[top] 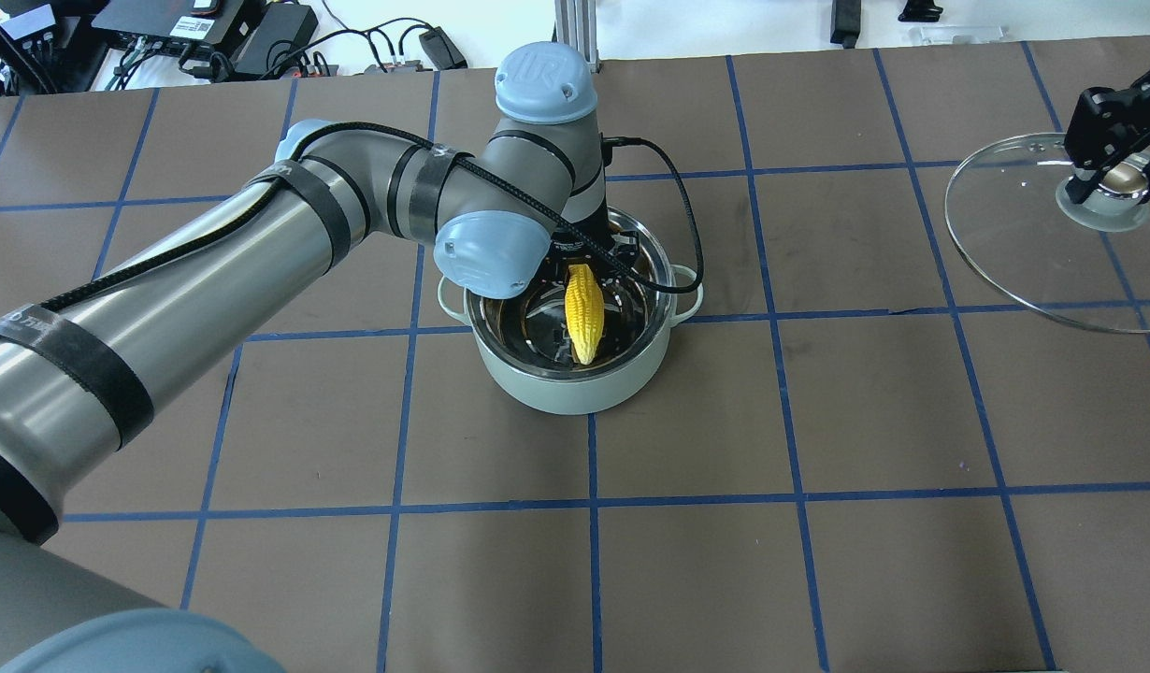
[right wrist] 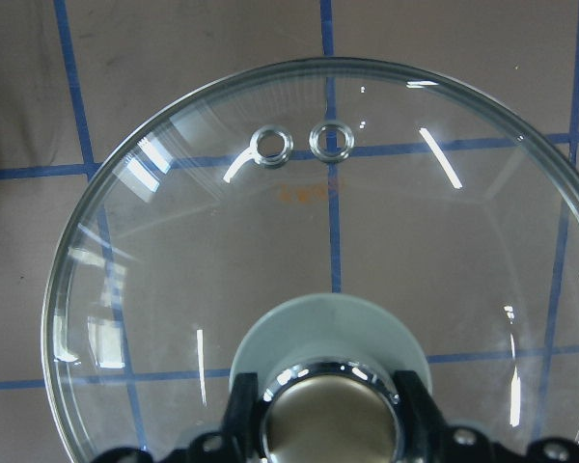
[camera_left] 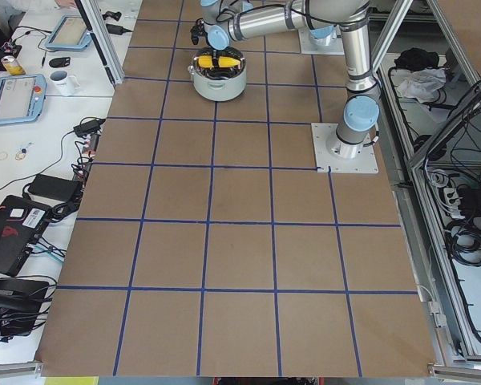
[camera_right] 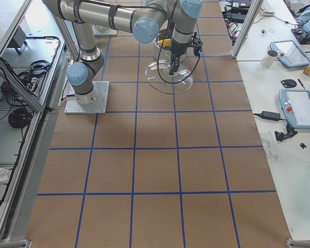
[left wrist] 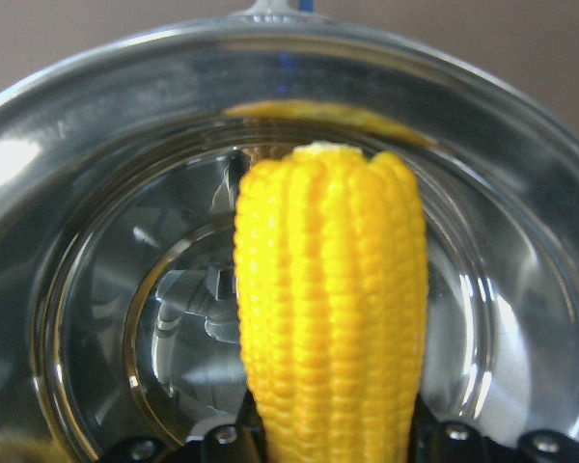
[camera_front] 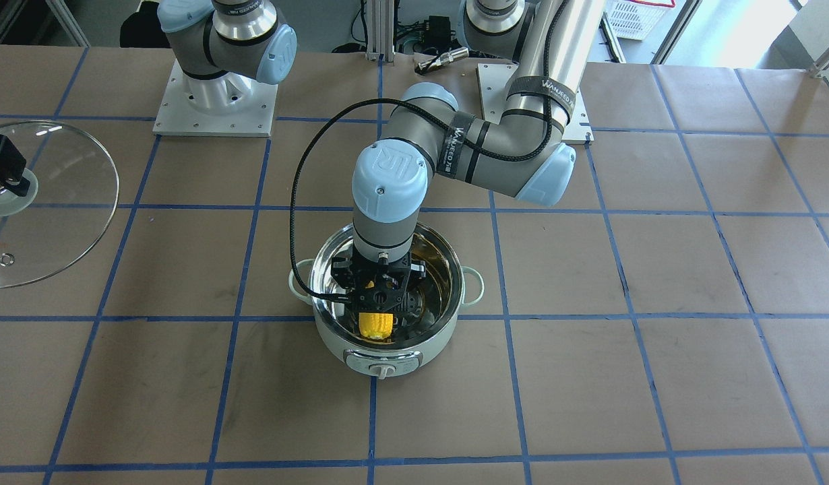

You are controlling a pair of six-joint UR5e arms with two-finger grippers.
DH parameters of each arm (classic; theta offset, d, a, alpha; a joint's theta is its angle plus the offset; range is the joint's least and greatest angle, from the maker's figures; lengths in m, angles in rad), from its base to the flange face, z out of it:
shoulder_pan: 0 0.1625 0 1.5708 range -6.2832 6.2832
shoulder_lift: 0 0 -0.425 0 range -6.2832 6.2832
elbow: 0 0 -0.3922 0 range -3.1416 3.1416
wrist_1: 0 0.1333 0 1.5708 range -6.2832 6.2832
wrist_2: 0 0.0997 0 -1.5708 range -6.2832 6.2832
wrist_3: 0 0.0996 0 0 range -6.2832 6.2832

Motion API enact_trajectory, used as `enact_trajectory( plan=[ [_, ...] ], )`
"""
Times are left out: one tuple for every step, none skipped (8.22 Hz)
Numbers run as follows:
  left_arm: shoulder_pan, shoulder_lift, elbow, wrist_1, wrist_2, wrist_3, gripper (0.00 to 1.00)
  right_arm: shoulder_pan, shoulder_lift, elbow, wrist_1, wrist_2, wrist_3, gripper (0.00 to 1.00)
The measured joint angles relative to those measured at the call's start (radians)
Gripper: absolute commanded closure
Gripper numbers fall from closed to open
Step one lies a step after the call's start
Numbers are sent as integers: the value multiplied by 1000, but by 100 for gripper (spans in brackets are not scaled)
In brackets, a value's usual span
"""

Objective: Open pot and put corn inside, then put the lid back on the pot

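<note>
The mint-green pot [camera_front: 428,350] stands open at the table's middle, also in the overhead view [top: 575,393]. My left gripper [camera_front: 381,304] reaches down into it and is opening around the yellow corn [camera_front: 375,325]. The corn [top: 582,308] is tilted over the steel interior. It fills the left wrist view [left wrist: 328,309]. I cannot tell whether it touches the bottom. My right gripper [top: 1113,173] is shut on the knob of the glass lid [top: 1024,243]. It holds the lid tilted above the table, well to the pot's right. The lid also shows in the right wrist view [right wrist: 318,241].
The left arm's black cable [camera_front: 296,202] loops out beside the pot's side handle [camera_front: 298,283]. Both arm base plates [camera_front: 216,101] sit at the table's robot side. Blue tape lines grid the brown table [camera_front: 590,377].
</note>
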Motion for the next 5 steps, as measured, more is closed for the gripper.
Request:
enact_trajectory(
  plan=[
    [0,1,2,-1,1,0,0,6,0,0,-2,4,2,100],
    [0,4,5,-7,2,0,0,9,2,1,-4,7,3,100],
    [1,12,9,-15,3,-1,0,12,2,4,-5,9,6,100],
    [2,22,12,-30,3,-1,0,20,1,7,-5,10,16,100],
    [2,34,15,-45,2,-1,0,32,1,9,-5,10,29,100]
  ],
)
